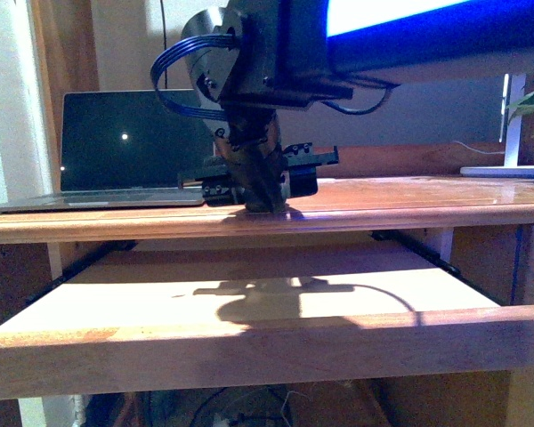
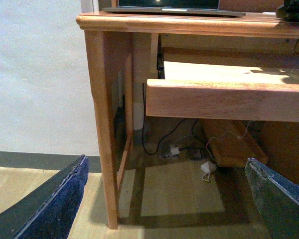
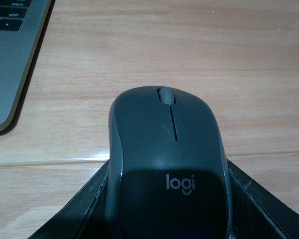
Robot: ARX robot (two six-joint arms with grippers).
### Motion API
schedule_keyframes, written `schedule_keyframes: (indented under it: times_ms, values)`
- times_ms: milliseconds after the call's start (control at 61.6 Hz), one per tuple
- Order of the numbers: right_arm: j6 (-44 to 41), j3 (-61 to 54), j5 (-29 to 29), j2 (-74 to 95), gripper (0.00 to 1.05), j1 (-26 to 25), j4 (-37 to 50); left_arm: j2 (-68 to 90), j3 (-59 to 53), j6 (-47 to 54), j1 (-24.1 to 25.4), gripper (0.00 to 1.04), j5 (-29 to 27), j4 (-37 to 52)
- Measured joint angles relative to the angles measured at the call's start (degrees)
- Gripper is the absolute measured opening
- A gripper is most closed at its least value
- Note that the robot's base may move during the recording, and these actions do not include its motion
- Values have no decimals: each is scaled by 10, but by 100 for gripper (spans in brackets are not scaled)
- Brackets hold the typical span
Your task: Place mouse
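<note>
The mouse (image 3: 167, 164) is dark grey and dome-shaped, with a scroll wheel and a "logi" mark. It rests low over the wooden desk top (image 3: 189, 59), to the right of the laptop (image 3: 10, 59). My right gripper (image 3: 168, 172) is shut on the mouse, one dark finger against each of its sides. In the front view the right gripper (image 1: 265, 203) points down onto the desk top (image 1: 409, 200) and hides the mouse. My left gripper (image 2: 167, 199) hangs open well above the floor beside the desk leg (image 2: 103, 124), with nothing between its fingers.
The open laptop (image 1: 125, 142) stands at the desk's left. A pull-out tray (image 1: 249, 342) juts out below the desk top. A white stand base (image 1: 507, 169) sits at the far right. Cables and a white plug (image 2: 207, 169) lie on the floor under the desk.
</note>
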Motion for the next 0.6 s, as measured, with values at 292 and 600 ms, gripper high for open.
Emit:
schedule_keyframes:
  times_ms: [292,600]
  values:
    - [13,108,18,68,56,1,14,0,0,0,0,97,0,0]
    - [18,118,13,86,103,11,55,0,0,0,0,97,0,0]
